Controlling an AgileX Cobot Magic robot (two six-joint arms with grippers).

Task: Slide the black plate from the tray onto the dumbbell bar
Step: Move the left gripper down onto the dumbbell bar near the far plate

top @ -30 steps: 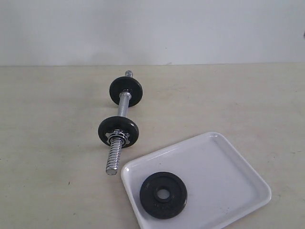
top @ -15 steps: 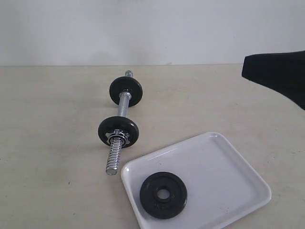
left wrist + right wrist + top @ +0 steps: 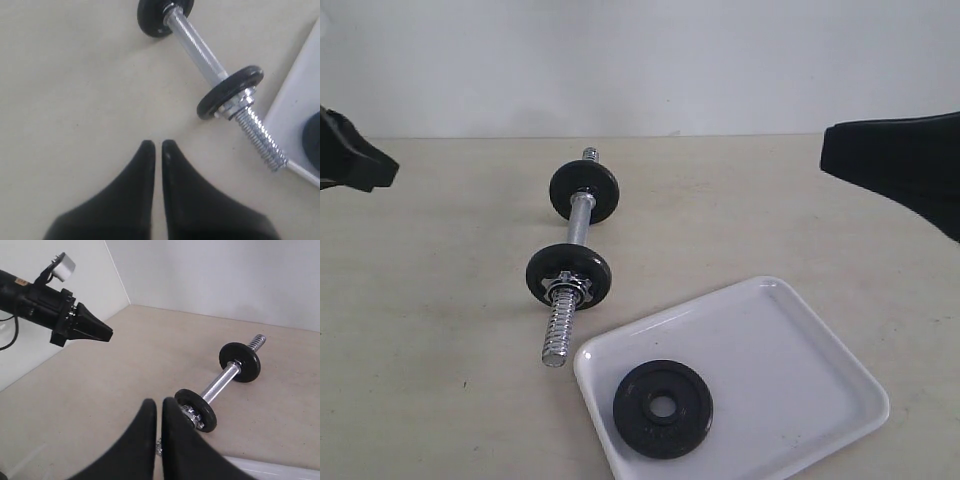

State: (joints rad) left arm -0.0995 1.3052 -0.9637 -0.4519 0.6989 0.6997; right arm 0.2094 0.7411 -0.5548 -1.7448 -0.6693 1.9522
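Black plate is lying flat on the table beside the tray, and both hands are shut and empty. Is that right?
Not quite. The exterior view shows the black plate lying flat inside the tray, not on the table beside it. The left hand and right hand are indeed shut and empty.

a pale beige surface [image 3: 440, 300], matte, with faint scuffs and a few small dark specks, runs back to a white wall [image 3: 720, 60]. on it lies the dumbbell bar [image 3: 581, 222], propped on the rims of two black discs threaded on it, the far disc [image 3: 584, 190] and the near disc [image 3: 569, 275]. its near threaded end sits just beside a corner of the white tray [image 3: 800, 340], which lies flat on the surface.
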